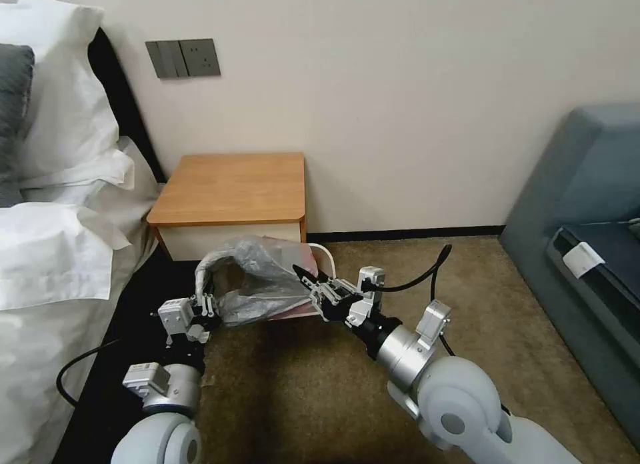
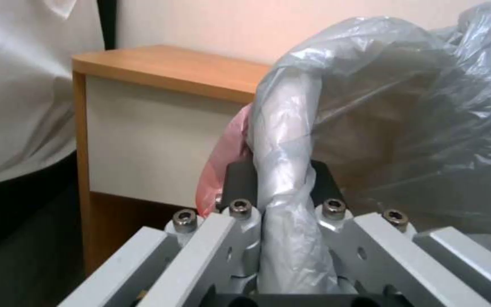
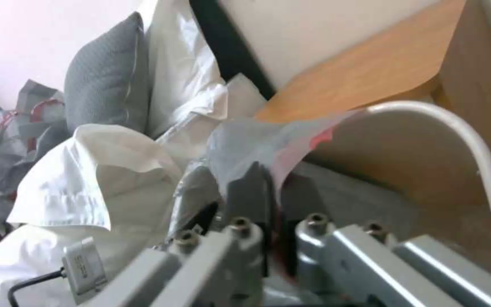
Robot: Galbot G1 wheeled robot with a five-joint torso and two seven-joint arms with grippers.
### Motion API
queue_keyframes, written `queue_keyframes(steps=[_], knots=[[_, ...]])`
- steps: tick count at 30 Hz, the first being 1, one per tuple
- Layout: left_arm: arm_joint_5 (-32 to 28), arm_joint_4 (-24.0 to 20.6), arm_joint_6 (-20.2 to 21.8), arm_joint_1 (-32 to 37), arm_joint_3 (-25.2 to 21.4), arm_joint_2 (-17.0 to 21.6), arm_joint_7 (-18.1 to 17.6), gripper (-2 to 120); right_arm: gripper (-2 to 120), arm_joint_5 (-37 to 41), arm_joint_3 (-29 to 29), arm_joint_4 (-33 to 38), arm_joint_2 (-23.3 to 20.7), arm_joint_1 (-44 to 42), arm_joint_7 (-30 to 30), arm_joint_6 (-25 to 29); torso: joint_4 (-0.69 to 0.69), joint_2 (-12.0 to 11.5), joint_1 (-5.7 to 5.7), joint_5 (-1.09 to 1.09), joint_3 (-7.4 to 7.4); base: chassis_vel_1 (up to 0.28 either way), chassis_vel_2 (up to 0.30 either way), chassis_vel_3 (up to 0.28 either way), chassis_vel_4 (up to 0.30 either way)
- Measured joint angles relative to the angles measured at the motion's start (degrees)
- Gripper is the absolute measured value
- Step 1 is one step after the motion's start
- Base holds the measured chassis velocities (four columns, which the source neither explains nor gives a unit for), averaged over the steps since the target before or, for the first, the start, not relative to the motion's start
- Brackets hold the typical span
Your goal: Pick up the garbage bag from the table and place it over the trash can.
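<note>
Cream wall, brown carpet, white bed, blue-grey sofa

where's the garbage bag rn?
Head view: the garbage bag is off the table, stretched between the left claw and right claw, over the trash can.

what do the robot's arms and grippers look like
Both arms have smooth pale grey rounded shells ending in brushed silver wrist cylinders, each carrying a small boxy silver-grey camera module and a black cable. The left gripper and right gripper have silver linkage frames with hex bolts and dark black finger pads.
</note>
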Motion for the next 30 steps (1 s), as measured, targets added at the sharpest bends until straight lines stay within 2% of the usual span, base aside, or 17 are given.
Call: queue_keyframes(steps=[1, 3, 11, 14, 20, 30], knots=[[0.0, 0.0, 0.0, 0.0, 0.0, 0.0, 0.0, 6, 2, 0.0, 0.0, 0.0, 0.0, 0.0, 0.0, 0.0, 0.00, 0.0, 0.00, 0.00, 0.00, 0.000, 0.000, 0.000, 0.000], [0.0, -0.1, 0.0, 0.0, 0.0, 0.0, 0.0, 6, 0, 0.0, 0.0, 0.0, 0.0, 0.0, 0.0, 0.0, 0.00, 0.0, 0.00, 0.00, 0.00, 0.000, 0.000, 0.000, 0.000], [-0.1, -0.3, 0.1, 0.1, 0.0, 0.0, 0.0, 6, 0, -1.6, 0.5, -0.6, 0.1, 0.2, 0.6, 0.4, 0.00, 0.0, 0.00, 0.00, 0.00, 0.000, 0.000, 0.000, 0.000], [-0.1, -0.3, 0.1, 0.1, -0.1, 0.0, 0.0, 6, 0, -6.9, 1.4, -1.3, -0.3, 0.0, 1.9, 0.5, 0.00, 0.0, 0.00, 0.00, 0.00, 0.000, 0.000, 0.000, 0.000], [-0.2, -0.4, 0.1, 0.1, -0.1, 0.0, 0.0, 6, 0, -9.9, 2.5, -2.0, -0.3, -0.3, 3.3, 0.1, 0.00, 0.0, 0.01, 0.00, 0.00, 0.000, 0.000, 0.000, 0.000], [-1.2, -0.4, 0.3, 0.1, -0.2, 0.0, 0.0, 6, 0, -11.7, 4.6, -2.3, -0.9, -0.9, 3.6, -0.1, 0.00, 0.0, 0.00, 0.00, 0.00, 0.000, 0.000, 0.000, 0.000]])
